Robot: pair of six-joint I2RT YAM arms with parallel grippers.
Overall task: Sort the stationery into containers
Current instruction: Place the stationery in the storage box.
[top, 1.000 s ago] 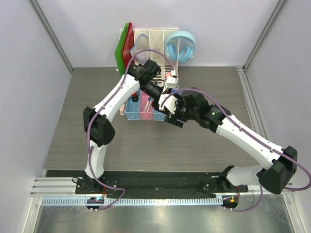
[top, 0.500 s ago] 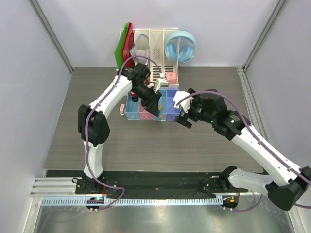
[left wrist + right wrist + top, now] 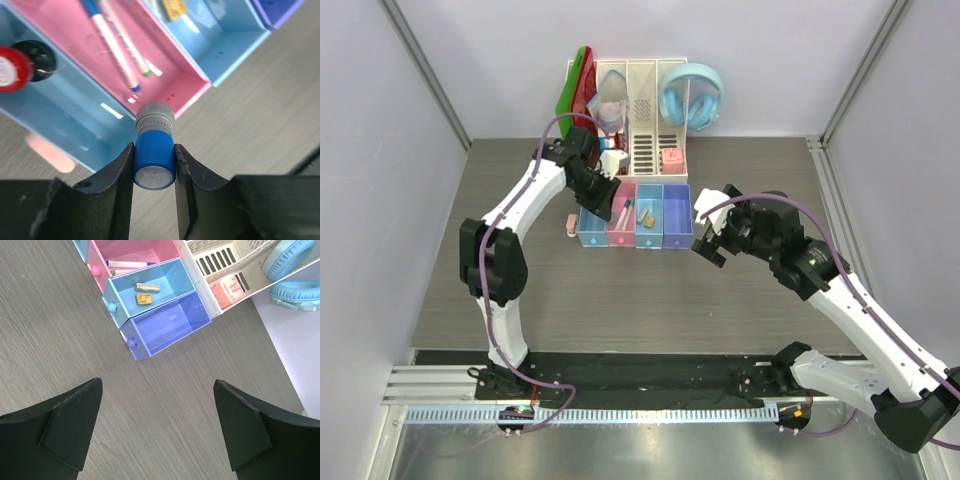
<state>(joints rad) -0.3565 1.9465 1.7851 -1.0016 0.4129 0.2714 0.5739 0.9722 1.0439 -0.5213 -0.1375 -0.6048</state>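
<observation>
The left wrist view's left edge cuts the red-topped stamp [image 3: 11,67], its top edge both markers [image 3: 116,47] and a tan eraser [image 3: 172,7]; only a corner of the purple-blue tray [image 3: 277,7] shows. A pink blur [image 3: 47,150] lies beside the leftmost tray [image 3: 75,115]. The headphones [image 3: 292,270] run off the right wrist view. From above, the left gripper [image 3: 605,200] hides part of the leftmost tray, and its blue round piece [image 3: 155,160] is too small to see.

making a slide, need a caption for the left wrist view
Left claw grips a blue and grey round piece near the pink tray holding two markers.
</observation>
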